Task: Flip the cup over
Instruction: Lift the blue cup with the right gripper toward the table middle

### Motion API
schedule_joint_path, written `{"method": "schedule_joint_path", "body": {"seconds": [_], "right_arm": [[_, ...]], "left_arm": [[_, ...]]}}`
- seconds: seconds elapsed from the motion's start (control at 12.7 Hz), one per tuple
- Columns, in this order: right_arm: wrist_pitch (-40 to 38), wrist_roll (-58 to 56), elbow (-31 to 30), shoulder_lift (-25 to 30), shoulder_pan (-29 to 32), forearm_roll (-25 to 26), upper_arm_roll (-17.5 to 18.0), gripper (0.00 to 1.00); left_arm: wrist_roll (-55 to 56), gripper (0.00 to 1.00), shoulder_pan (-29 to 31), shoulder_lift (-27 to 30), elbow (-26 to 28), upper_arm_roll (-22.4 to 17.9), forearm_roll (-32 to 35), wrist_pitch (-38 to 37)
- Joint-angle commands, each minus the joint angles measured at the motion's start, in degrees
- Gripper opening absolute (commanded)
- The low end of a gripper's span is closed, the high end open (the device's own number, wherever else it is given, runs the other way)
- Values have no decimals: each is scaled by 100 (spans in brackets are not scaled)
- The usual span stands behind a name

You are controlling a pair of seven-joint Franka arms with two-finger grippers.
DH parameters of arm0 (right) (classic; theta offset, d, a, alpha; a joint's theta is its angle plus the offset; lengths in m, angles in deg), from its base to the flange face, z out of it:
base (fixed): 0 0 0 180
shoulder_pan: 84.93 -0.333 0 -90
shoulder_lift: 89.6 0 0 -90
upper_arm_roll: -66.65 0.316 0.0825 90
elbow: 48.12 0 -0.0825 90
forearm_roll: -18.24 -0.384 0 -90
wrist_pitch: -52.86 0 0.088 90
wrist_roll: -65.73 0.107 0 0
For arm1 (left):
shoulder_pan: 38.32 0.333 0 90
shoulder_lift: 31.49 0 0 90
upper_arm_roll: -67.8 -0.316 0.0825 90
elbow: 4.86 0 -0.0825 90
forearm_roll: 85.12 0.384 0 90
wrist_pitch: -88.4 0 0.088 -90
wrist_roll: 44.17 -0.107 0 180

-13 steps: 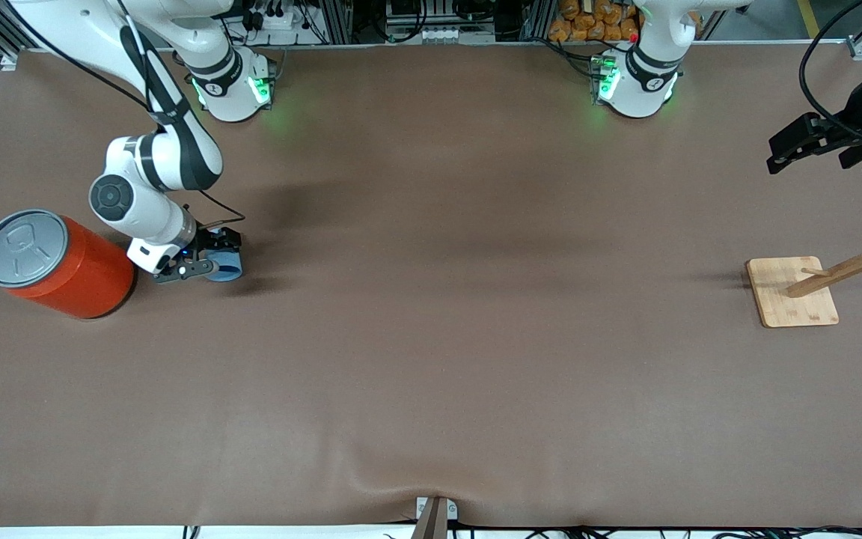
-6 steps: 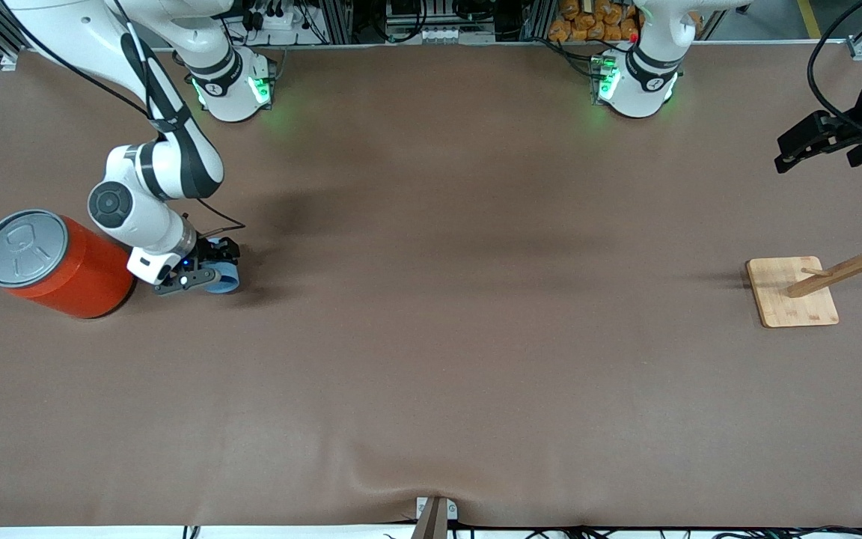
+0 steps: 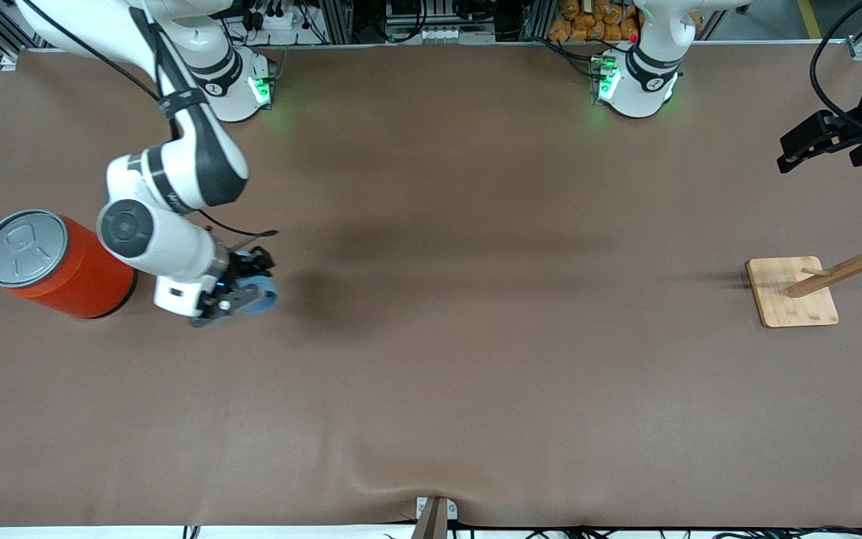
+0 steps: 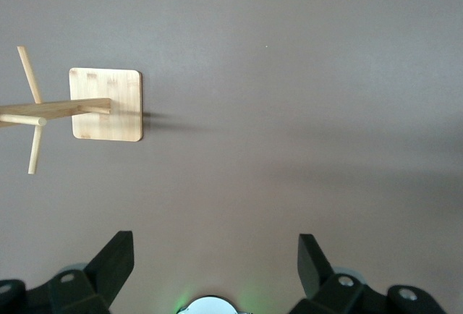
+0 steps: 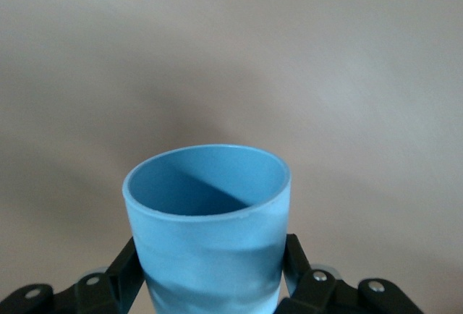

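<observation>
Turning the cup (image 5: 208, 234) upright demands steady wrist rotation — right gripper (image 3: 240, 296) clamps its sides above the counter (image 3: 476, 359); left gripper (image 4: 213, 267) waits, released.

Right gripper (image 3: 240, 296) raised, fingers clamped; left gripper (image 3: 812, 142) waits aloft, jaws spread wide.

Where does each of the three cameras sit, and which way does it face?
Front view: high across the table, facing both arm bases; shows the right gripper shut on the cup beside the orange can, and the left gripper waiting.
Left wrist view: looks down past its open fingers at the wooden peg rack.
Right wrist view: looks along its fingers gripping the cup.
Shared: front and left wrist views both show the rack; front and right wrist, the cup.
</observation>
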Motion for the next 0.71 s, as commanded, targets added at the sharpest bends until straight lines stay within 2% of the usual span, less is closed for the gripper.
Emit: {"method": "schedule_joint_path", "body": {"seconds": [0.0, 0.31, 0.47, 0.63], "right_arm": [[-193, -328, 1495, -1181, -427, 241, 514, 0], [254, -716, 2754, -2079, -1851, 1261, 462, 0], [526, -1057, 2852, -2264, -2247, 1797, 461, 0], [721, -1479, 2861, -2405, -2590, 1957, 461, 0]], "left_arm": [[-7, 100, 33, 19, -25, 24, 2, -22], [-16, 100, 50, 36, -16, 15, -7, -30], [-33, 100, 164, 54, -25, 32, -25, -21], [-42, 100, 156, 54, -25, 33, -25, -21]]}}
